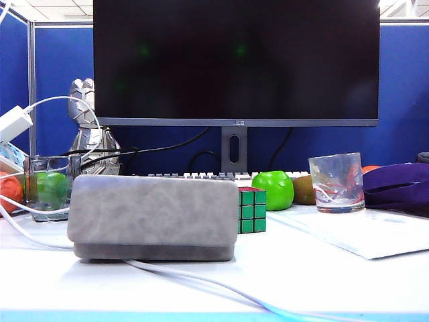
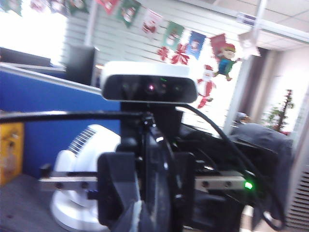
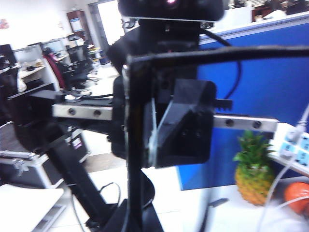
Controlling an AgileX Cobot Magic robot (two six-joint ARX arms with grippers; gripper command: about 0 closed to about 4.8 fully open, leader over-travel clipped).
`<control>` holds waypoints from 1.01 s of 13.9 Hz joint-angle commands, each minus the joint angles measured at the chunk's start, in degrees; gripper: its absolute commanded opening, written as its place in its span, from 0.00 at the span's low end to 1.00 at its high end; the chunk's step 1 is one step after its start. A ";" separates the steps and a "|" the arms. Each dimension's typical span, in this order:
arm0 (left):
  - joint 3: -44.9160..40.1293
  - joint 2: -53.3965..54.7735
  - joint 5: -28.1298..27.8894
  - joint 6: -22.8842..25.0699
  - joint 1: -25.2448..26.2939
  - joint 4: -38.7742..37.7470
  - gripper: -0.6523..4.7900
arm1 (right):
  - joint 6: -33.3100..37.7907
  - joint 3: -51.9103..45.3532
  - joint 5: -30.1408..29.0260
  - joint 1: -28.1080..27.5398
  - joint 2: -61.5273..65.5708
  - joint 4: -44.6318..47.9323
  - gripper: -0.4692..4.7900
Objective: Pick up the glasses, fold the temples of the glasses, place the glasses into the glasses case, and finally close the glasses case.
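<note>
The grey glasses case [image 1: 154, 215] lies with its lid down at the front left of the table in the exterior view. Neither gripper nor the glasses show there. The two wrist cameras face each other in the air with the glasses between them. One thin black temple [image 2: 72, 115] runs level in the left wrist view. The black rim [image 3: 133, 159] stands upright and a temple [image 3: 231, 51] runs level in the right wrist view. My left gripper [image 2: 140, 224] is shut on the rim. My right gripper [image 3: 140, 220] is shut on the rim too.
Behind the case stand a Rubik's cube [image 1: 252, 210], a green apple [image 1: 273, 189] and a clear drinking glass [image 1: 337, 182] on a white mat [image 1: 362, 235]. A monitor [image 1: 234, 60] fills the back. A white cable [image 1: 201, 282] crosses the front. A purple cloth [image 1: 399, 184] lies at the right.
</note>
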 commanded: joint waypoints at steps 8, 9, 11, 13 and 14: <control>0.13 -0.11 -33.73 19.82 -0.07 -3.13 0.11 | 0.35 0.17 -5.07 0.09 -5.22 -9.27 0.08; 0.13 -0.13 -35.65 20.61 -0.07 -2.58 0.11 | 0.37 0.17 -5.09 0.13 -5.22 -9.81 0.08; 0.13 -0.11 -38.69 21.03 -0.04 -2.86 0.11 | -0.15 0.17 -6.75 0.11 -5.22 -10.10 0.08; 0.13 -0.11 -43.45 22.18 0.00 -6.32 0.11 | -0.81 0.17 -7.72 0.11 -5.35 -9.70 0.08; 0.13 -0.04 -43.56 23.43 0.00 -7.17 0.11 | -0.76 0.17 -7.69 0.11 -5.33 -10.08 0.08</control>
